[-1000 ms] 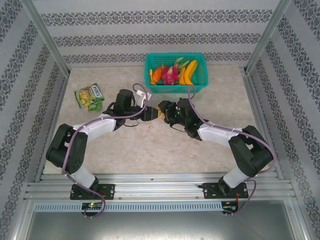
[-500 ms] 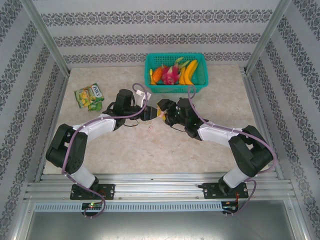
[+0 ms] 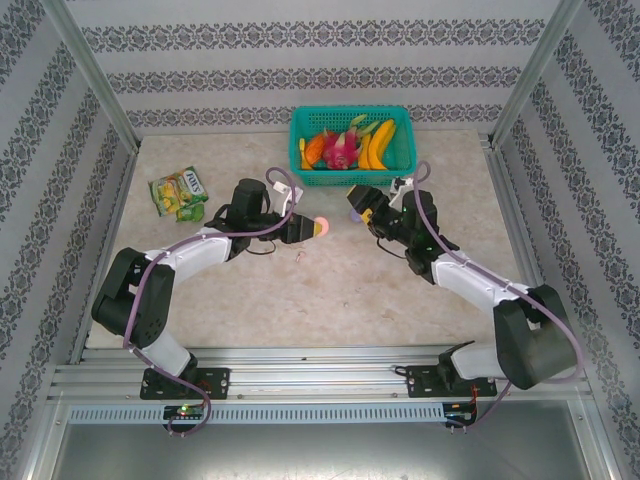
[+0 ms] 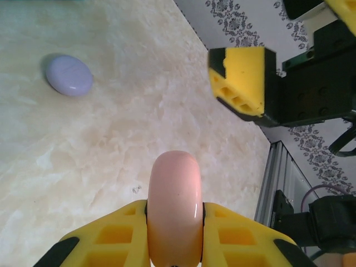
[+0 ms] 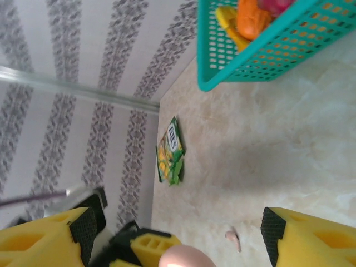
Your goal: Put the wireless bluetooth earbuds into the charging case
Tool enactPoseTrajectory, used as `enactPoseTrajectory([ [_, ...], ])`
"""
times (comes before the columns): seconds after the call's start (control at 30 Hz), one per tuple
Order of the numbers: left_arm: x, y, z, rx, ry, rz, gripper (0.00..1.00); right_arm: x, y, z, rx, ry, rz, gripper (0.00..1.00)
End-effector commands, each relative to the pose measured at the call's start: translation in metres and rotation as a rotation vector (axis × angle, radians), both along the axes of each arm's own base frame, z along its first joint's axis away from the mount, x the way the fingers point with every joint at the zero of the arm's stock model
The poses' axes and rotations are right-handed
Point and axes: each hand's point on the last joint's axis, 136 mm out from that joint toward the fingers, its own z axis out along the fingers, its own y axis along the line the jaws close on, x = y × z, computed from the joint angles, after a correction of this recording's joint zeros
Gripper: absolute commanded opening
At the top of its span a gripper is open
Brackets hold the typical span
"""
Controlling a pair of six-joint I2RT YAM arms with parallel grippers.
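Note:
My left gripper (image 3: pixel 308 228) is shut on a round pink charging case (image 3: pixel 321 226), held on edge above the table; its yellow fingers (image 4: pixel 114 242) pinch the case (image 4: pixel 173 203) from both sides. My right gripper (image 3: pixel 358 207) stands open a short way to the case's right, with nothing between its jaws (image 5: pixel 178 233); one of its fingers (image 4: pixel 239 80) faces the left wrist camera. A small pale pink earbud (image 5: pixel 232 240) lies on the table below the case (image 3: pixel 298 256). A lilac round case (image 4: pixel 69 75) lies shut on the table.
A teal basket (image 3: pixel 352 180) of toy fruit stands at the back centre, close behind my right gripper. A green snack packet (image 3: pixel 178 192) lies at the left. Metal rails run along the table's sides and near edge.
My right gripper has let go of the pink case, opened wide and drawn back to the right. My left gripper has closed fully on the case and stays in place.

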Motion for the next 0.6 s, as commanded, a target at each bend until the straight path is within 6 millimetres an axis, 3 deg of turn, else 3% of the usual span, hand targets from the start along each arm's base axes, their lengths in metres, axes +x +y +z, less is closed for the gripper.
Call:
enactPoseTrajectory([
  [0.0,0.0,0.001,0.025,-0.016,-0.062,-0.042,0.05,-0.026,0.014,-0.001,-0.143,-0.178,0.204,0.8],
  [0.27,0.0,-0.001,0.031,-0.026,-0.055,-0.056,0.03,-0.042,0.039,-0.018,-0.161,-0.194,0.334,0.77],
  [0.57,-0.002,-0.001,0.034,-0.034,-0.059,-0.062,0.03,-0.037,0.054,-0.04,-0.173,-0.151,0.351,0.72],
])
